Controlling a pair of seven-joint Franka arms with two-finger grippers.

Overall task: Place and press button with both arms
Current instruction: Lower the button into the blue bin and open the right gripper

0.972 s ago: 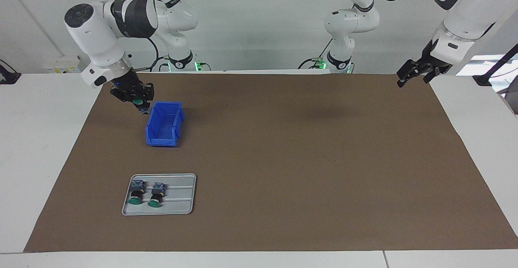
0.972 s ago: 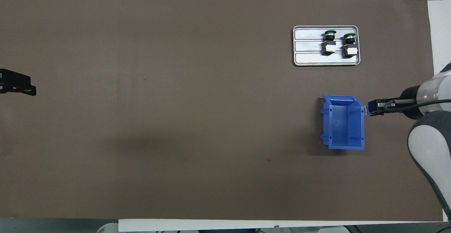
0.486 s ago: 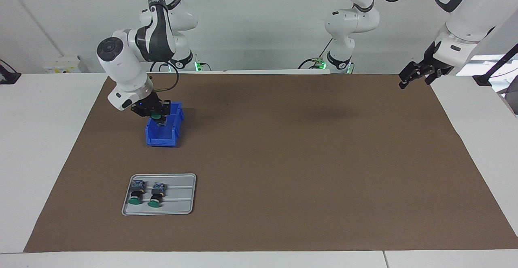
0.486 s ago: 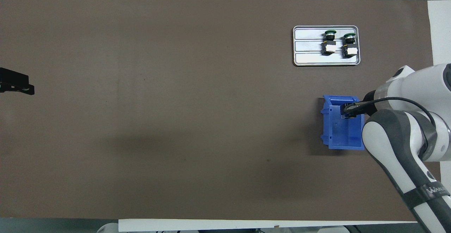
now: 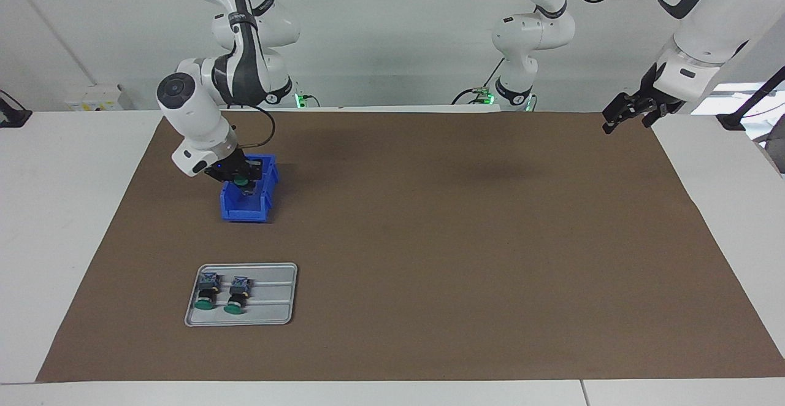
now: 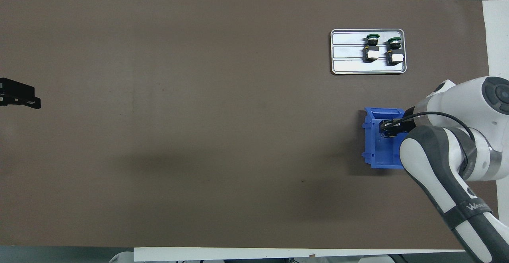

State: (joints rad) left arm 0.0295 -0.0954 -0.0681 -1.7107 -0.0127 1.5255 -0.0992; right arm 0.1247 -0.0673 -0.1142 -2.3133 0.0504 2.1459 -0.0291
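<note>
My right gripper (image 5: 244,183) is shut on a green-capped button (image 5: 240,180) and holds it just inside the open top of a blue bin (image 5: 244,211). In the overhead view the right gripper (image 6: 385,128) is over the bin (image 6: 375,155), at the part of it farther from the robots, and the button is hidden there. Two more buttons (image 5: 205,291) (image 5: 236,293) lie side by side on a grey tray (image 5: 273,311), also seen from above (image 6: 372,48) (image 6: 395,51). My left gripper (image 5: 616,121) (image 6: 28,99) waits raised over the mat's edge at the left arm's end.
The tray (image 6: 358,67) lies farther from the robots than the bin, both toward the right arm's end. A brown mat (image 5: 460,240) covers the white table. The right arm's forearm (image 6: 433,155) hangs over the bin's nearer corner.
My right gripper has carried the button from beside the bin to over it and lowered it into the bin's top. The left gripper has barely moved.
</note>
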